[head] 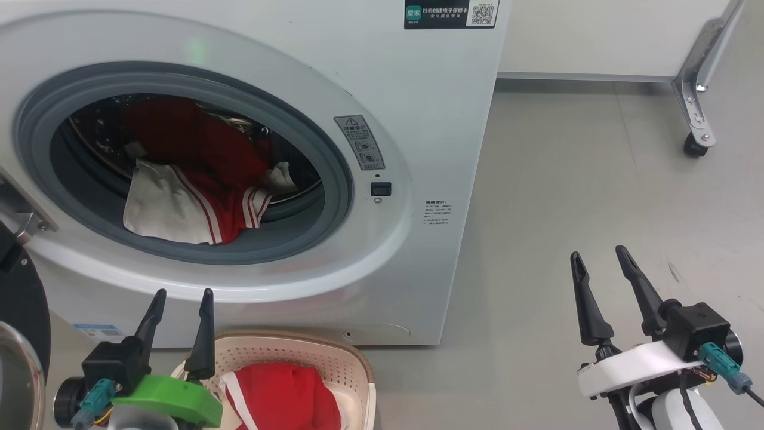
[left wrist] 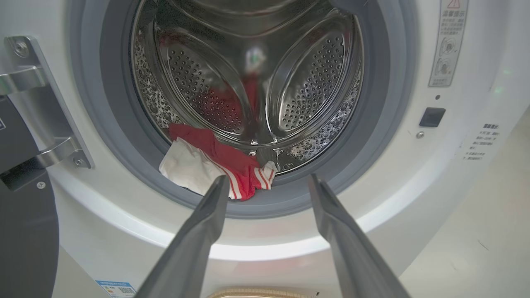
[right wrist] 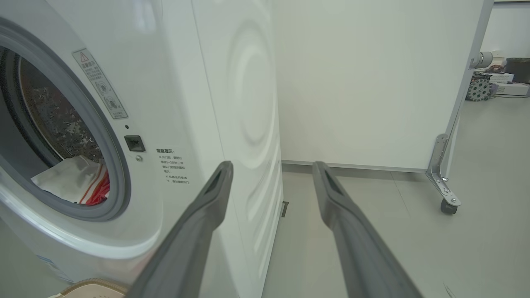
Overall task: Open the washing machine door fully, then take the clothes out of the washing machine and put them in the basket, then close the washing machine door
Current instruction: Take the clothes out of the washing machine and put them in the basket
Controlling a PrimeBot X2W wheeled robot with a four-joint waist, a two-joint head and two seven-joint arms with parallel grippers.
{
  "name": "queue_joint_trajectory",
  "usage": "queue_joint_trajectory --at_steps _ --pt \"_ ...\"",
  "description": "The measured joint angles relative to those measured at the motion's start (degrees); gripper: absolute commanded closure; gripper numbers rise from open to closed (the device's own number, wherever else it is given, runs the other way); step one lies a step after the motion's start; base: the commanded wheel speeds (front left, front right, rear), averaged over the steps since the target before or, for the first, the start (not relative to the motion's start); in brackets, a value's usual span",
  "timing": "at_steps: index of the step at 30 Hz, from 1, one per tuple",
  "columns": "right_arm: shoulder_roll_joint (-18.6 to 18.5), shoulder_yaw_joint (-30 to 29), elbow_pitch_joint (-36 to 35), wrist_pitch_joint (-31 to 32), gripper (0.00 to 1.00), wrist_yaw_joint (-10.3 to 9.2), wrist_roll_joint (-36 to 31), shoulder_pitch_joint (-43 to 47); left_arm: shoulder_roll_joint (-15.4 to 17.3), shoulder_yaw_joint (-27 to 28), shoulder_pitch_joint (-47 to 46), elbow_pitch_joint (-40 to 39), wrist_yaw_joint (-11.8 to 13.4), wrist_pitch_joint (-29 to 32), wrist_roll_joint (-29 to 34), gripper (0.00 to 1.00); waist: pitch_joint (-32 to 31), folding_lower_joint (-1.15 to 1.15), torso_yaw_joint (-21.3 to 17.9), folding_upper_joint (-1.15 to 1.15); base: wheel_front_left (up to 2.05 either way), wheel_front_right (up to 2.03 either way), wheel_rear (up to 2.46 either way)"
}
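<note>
Left gripper [head: 183, 294] held low before the washing machine [head: 430, 119], fingers up, parted, empty, just over the basket [head: 352, 352]. Right gripper [head: 598, 254] out over the floor [head: 567, 179], likewise spread on nothing. Clothes [head: 197, 197] draped across the gasket [head: 334, 179] (another red garment [head: 274, 394] in the basket, partly hidden behind the left wrist). Washing machine door [head: 24, 310] swung open, cut off at the left edge.

Glossy white painted metal on the washing machine [head: 418, 89]; matt grey rubber round its gasket [left wrist: 103, 124]; polished, perforated steel in the drum [left wrist: 314, 70]. Soft red-and-white cloth for the clothes [head: 197, 197]. Perforated cream plastic, probably matt, on the basket [head: 334, 358]. Smooth grey floor [head: 567, 179].
</note>
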Motion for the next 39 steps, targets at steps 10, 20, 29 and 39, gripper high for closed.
queue_joint_trajectory --at_steps 10,20,29,39 --pt "0.4 0.2 -0.3 0.0 0.00 0.00 0.3 0.0 -0.2 0.0 2.7 -4.1 0.0 0.0 0.2 0.00 0.1 0.00 -0.7 0.00 0.00 0.00 0.00" --pt "0.4 0.3 -0.5 0.0 0.00 0.00 0.3 0.0 -0.2 -0.1 4.4 -5.8 0.0 0.0 0.6 0.00 0.3 0.00 -0.8 0.00 0.00 0.00 0.00" --pt "0.5 0.3 -0.6 0.0 0.00 0.00 0.4 0.0 -0.2 -0.3 5.4 -7.0 0.0 0.0 1.6 0.00 0.7 0.00 -1.1 0.00 0.00 0.00 0.00" --pt "0.6 1.4 -0.9 0.0 0.00 0.00 0.4 0.0 -0.2 0.0 6.5 -6.0 0.9 0.0 2.1 0.00 1.7 0.00 -2.0 0.00 0.00 0.00 0.00"
